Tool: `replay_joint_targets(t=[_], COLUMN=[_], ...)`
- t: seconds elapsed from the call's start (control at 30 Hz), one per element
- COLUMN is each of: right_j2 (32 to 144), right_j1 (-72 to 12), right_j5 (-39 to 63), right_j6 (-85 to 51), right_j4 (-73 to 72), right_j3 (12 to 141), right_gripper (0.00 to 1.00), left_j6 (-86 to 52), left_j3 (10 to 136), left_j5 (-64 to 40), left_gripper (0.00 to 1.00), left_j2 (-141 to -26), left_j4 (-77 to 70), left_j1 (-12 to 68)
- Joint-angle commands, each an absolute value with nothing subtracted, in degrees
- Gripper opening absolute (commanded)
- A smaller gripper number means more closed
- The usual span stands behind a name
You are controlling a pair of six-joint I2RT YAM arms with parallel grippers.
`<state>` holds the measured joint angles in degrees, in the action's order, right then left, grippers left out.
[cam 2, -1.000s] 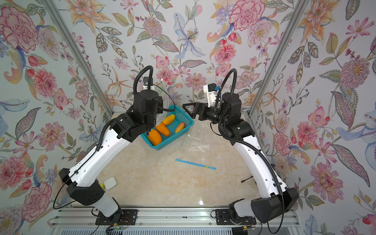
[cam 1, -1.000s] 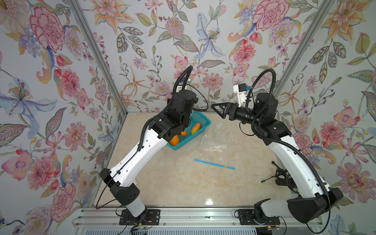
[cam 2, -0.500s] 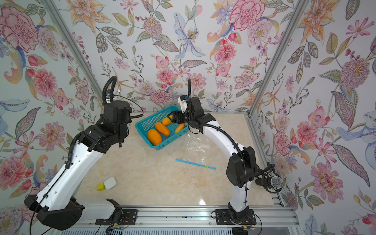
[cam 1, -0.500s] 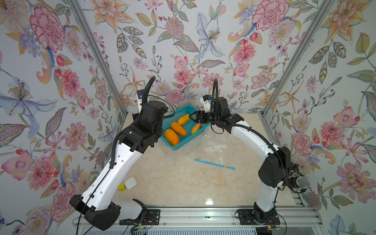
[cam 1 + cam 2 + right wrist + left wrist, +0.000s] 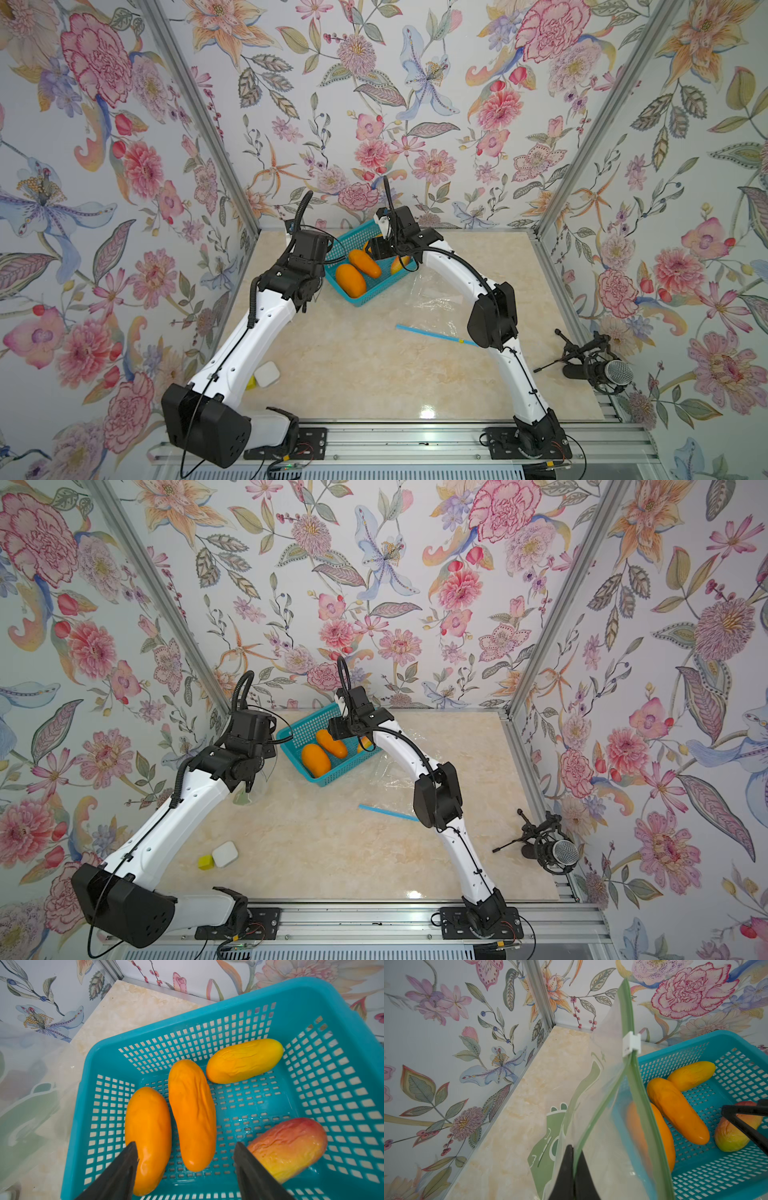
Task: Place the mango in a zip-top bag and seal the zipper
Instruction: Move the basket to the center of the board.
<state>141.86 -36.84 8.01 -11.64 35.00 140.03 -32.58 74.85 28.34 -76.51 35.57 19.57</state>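
4 mangoes lie in the teal basket at the desk's far edge; none is bagged yet.
Your left gripper has its jaws together, clamped on what looks like 1 lip of the zip-top bag. It holds the bag upright just beside the basket, probably so the mouth below the white slider gapes close to the fruit. Your right gripper hovers over the basket with jaws apart. They straddle the near end of the middle orange mango, which reads as the lineup for a pick; contact is not evident. A 2nd bag with a blue zipper lies flat toward the desk's right edge, unused.
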Motion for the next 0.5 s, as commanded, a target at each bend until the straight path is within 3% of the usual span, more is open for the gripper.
replay_joint_targets(t=[0.0,0.47], right_j2=[145.83,153.24], right_j1=[-36.74,-36.78], right_j5=[9.12,12.74], right_j6=[-9.67,-10.54], right_j4=[39.28,43.25], right_j3=[144.18,146.51], right_gripper=[0.72,0.7], left_j6=[-33.22,-36.16], left_j3=[73.13,67.73], left_j5=[20.65,15.4], left_gripper=[0.0,0.0], left_j2=[-77.1,-77.98], left_j4=[30.41,24.85], left_j1=[18.27,16.63])
